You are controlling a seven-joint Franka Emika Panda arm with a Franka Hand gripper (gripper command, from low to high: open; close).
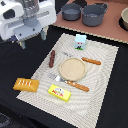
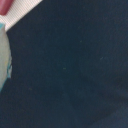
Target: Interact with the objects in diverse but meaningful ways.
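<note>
Your gripper point(image 1: 21, 42) hangs empty, wide open; take the light, stiff, likely slick toy sausage point(image 1: 52, 58) across its narrow middle.

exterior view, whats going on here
Nothing is being handled. The gripper hangs over the dark cloth off the mat's corner, holding nothing visible. On the mat sit the plate, sausage, bread block, yellow box and carton, all untouched.
</note>
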